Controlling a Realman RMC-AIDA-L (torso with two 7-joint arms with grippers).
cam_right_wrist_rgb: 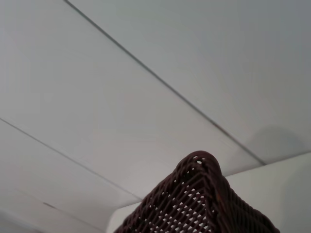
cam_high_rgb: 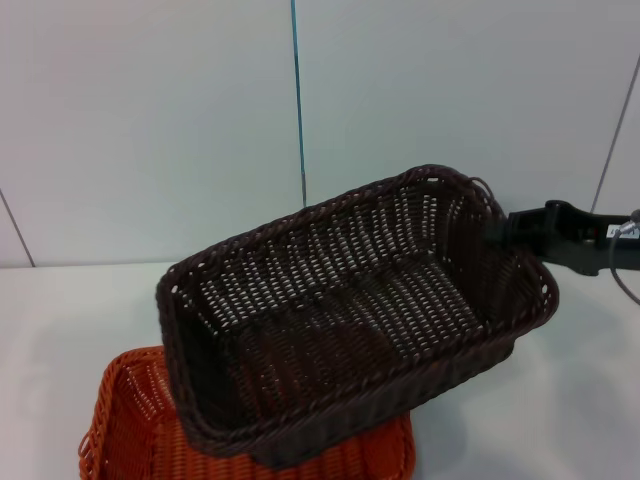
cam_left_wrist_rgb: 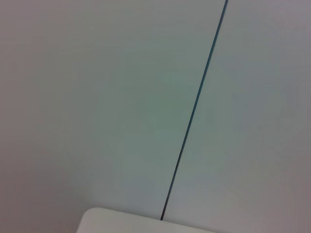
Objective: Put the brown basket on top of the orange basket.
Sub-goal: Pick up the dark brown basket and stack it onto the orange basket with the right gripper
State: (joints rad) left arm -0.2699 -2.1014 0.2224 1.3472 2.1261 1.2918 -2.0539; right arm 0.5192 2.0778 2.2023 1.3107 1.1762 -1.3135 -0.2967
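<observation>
The brown basket point(cam_high_rgb: 350, 310) hangs tilted in the air in the head view, its open side facing up. My right gripper point(cam_high_rgb: 503, 233) is shut on the rim at its right end. A corner of the same basket point(cam_right_wrist_rgb: 199, 204) fills the lower edge of the right wrist view. The orange basket point(cam_high_rgb: 135, 425) rests on the white table point(cam_high_rgb: 70, 310) at the near left. It lies partly under the brown basket's lower left corner, and part of it is covered. I cannot tell whether the two baskets touch. My left gripper appears in no view.
A pale wall with a dark vertical seam point(cam_high_rgb: 298, 100) stands behind the table. The left wrist view holds only that wall and a corner of the table point(cam_left_wrist_rgb: 126, 223). A cable point(cam_high_rgb: 625, 285) trails from the right arm.
</observation>
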